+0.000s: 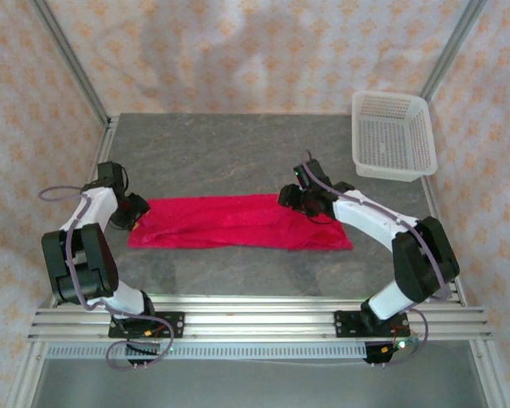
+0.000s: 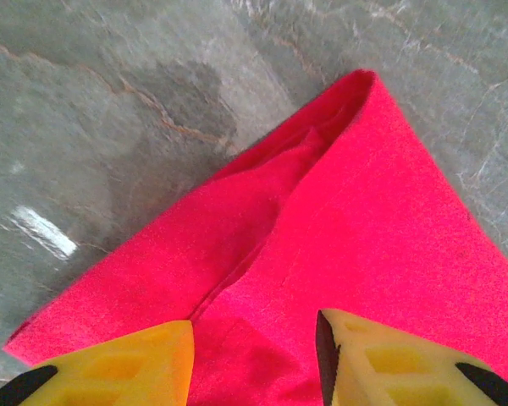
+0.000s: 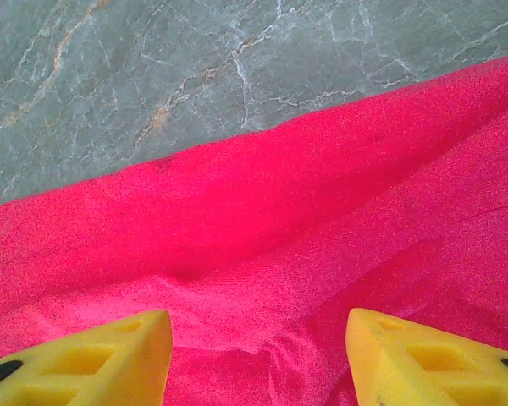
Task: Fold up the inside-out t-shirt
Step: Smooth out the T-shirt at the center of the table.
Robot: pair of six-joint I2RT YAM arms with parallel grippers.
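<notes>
Left gripper [image 2: 254,338] and right gripper [image 3: 258,326], jaws parted, holding nothing (yellow fingers [image 2: 389,364] over cloth). Beneath, inside-out t-shirt [image 1: 238,223] flat on grey table [image 1: 238,153].

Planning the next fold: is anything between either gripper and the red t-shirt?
Nothing visible. The left gripper and right gripper sit right over the t-shirt, fingers apart above bare fabric. The white basket stands well off at the far right.

Soft, even light casts faint shadows, with a glare streak on the table [image 2: 110,85] and the t-shirt [image 2: 372,228] oversaturated.
</notes>
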